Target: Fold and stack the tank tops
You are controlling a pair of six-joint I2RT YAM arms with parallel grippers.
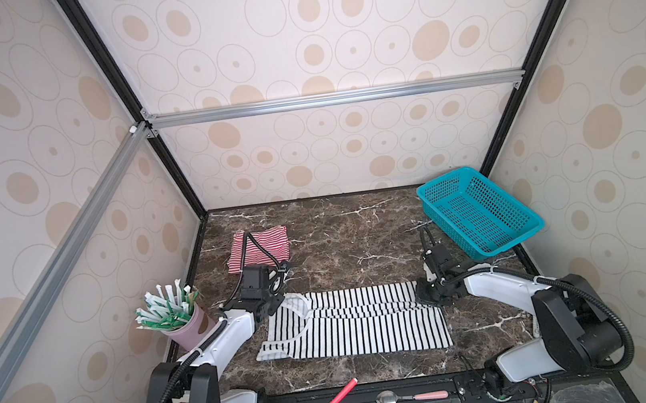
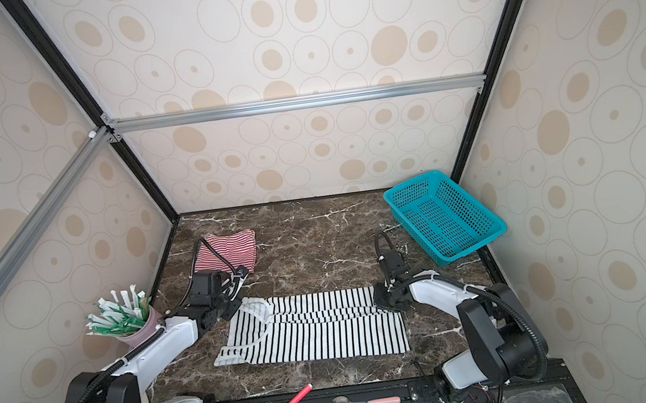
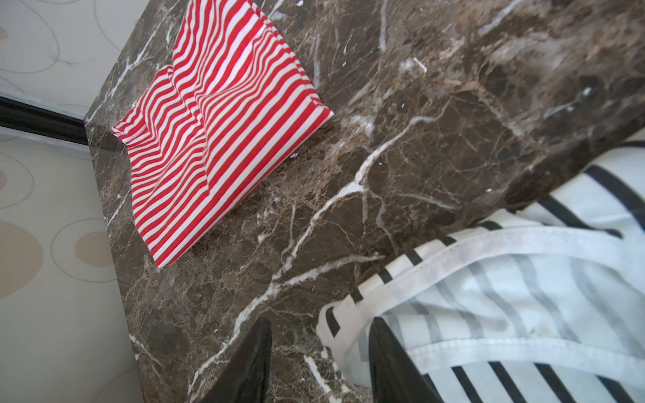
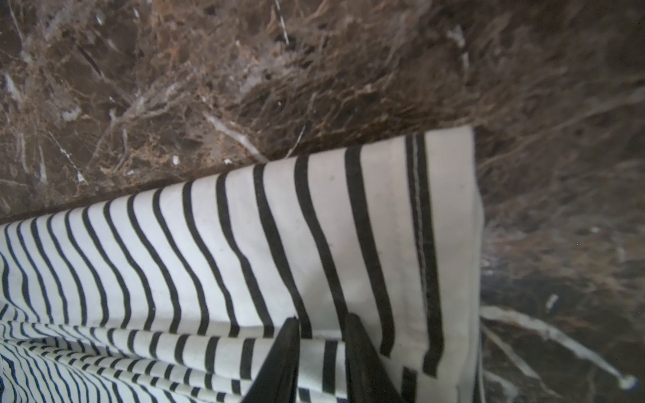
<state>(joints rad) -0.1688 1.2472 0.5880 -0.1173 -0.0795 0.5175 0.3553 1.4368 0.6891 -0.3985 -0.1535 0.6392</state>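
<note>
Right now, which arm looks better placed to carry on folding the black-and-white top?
Probably right. The right fingers pinch the black-and-white top at its hem corner; the left fingers stand open at the strap corner, gripping nothing.

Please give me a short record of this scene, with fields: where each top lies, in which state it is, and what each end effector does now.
Black-and-white top: spread on the near part of the table, far edge folded over toward the front
Red-and-white top: folded small, far left of the table
Left end effector: open, at the strap corner of the black-and-white top
Right end effector: shut on the right end of the folded edge
Basket: far right, tilted
Stack: not yet made; the tops lie apart
</note>
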